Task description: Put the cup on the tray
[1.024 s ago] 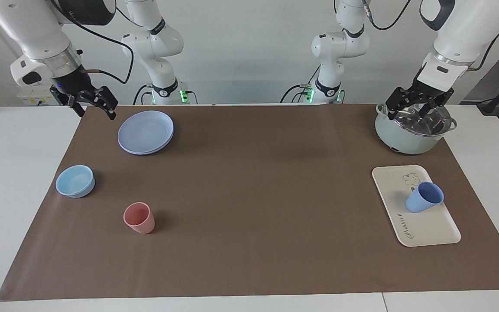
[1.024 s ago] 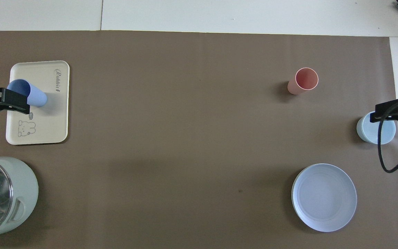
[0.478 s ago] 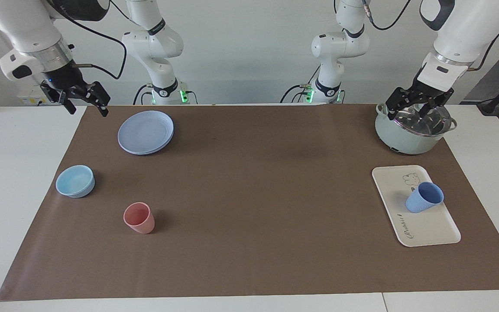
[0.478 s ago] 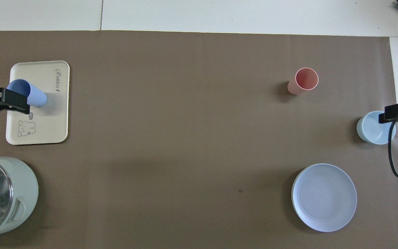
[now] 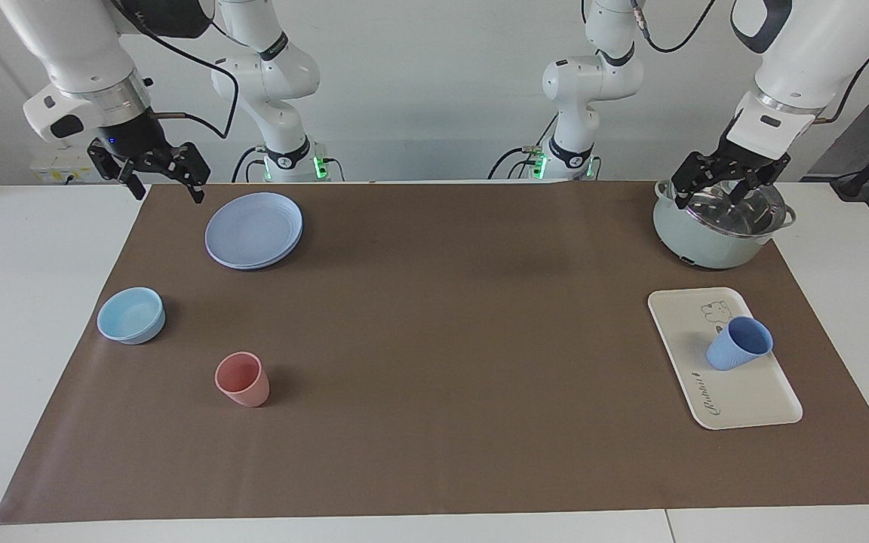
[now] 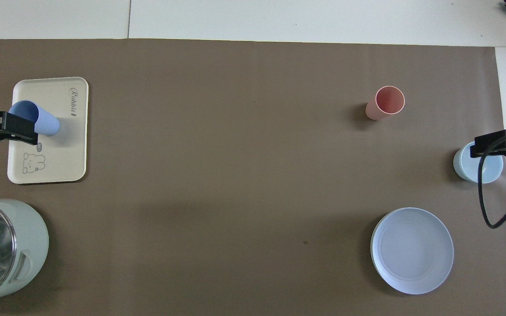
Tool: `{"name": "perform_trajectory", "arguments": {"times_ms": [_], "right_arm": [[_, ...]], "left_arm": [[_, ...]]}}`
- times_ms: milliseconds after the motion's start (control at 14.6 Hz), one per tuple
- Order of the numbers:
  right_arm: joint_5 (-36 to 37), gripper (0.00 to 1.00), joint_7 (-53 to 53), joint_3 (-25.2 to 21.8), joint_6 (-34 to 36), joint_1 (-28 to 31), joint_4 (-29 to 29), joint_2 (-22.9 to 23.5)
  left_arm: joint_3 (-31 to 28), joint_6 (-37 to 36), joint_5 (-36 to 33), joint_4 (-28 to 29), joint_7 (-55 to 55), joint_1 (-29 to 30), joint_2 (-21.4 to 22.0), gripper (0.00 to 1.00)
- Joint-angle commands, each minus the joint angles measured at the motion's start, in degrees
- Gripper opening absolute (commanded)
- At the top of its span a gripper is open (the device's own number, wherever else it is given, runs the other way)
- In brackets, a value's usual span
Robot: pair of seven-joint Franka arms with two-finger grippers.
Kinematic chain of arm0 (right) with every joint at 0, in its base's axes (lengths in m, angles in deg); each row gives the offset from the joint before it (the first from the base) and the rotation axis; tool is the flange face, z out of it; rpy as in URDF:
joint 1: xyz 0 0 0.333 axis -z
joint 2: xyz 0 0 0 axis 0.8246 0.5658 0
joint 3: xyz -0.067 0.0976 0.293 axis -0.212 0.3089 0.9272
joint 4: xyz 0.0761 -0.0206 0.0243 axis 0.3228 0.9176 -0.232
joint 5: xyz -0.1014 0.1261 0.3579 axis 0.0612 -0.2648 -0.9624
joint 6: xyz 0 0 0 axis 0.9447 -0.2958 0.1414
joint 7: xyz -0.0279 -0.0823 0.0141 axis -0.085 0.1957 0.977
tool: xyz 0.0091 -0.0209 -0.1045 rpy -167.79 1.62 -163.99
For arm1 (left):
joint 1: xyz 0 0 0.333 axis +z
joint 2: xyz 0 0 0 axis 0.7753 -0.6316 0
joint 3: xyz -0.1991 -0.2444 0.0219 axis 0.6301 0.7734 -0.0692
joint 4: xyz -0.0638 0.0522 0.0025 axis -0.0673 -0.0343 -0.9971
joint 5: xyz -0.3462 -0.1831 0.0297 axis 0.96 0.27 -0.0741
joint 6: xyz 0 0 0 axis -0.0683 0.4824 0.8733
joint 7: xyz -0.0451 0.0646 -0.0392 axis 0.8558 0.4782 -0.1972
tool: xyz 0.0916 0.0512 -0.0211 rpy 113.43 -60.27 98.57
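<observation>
The periwinkle-blue cup (image 5: 738, 344) stands on the cream-white tray (image 5: 751, 400) at the left arm's end of the table. Nothing holds it. It also shows in the overhead view (image 6: 44, 123) on the tray (image 6: 64, 162). My left gripper (image 5: 729, 185) is open and empty, raised over the tray, apart from the cup. In the overhead view the left gripper (image 6: 5, 128) overlaps the cup's rim. My right gripper (image 5: 164, 175) is open and empty, raised near the light-blue bowl; it also shows in the overhead view (image 6: 496, 148).
A pale green pot (image 5: 713, 241) with a glass lid stands nearer to the robots than the tray. At the right arm's end are a round blue plate (image 5: 253, 230), a light-blue bowl (image 5: 131, 315) and a pink cup (image 5: 242, 378).
The right gripper moved slightly outward, then came back in. The left arm, the cup and the tray have not moved.
</observation>
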Motion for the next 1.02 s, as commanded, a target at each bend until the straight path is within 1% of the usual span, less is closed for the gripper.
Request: {"name": "perform_trajectory", "arguments": {"times_ms": [0, 68, 137, 273, 410, 956], "right_arm": [[0.42, 1.0, -0.62, 0.05, 0.43, 1.23, 0.95, -0.98], [0.24, 1.0, -0.62, 2.41, 1.04, 2.73, 0.95, -0.98], [0.15, 1.0, -0.71, 3.39, 2.18, 3.44, 0.77, -0.98], [-0.11, 1.0, -1.84, 3.49, 2.37, 3.01, 0.51, -0.89], [-2.13, 1.0, -4.05, 2.79, 3.15, 2.13, 0.07, -0.71], [-0.99, 1.0, -4.49, 2.52, 3.68, -0.59, 0.77, -1.07]], "left_arm": [[-0.48, -0.05, 0.73, 1.24, 0.42, -0.45, 1.22, 1.0], [-0.48, -0.05, 0.73, 1.24, 0.42, -0.45, 1.22, 1.0], [-0.48, -0.05, 0.73, 1.24, 0.42, -0.45, 1.22, 1.0], [-0.48, -0.05, 0.73, 1.24, 0.42, -0.54, 1.22, 1.0], [-0.48, -0.05, 0.73, 1.24, 0.42, -0.54, 1.22, 1.0], [-0.48, 0.57, 0.73, 1.32, 0.86, -0.01, 1.22, 1.0]]}}
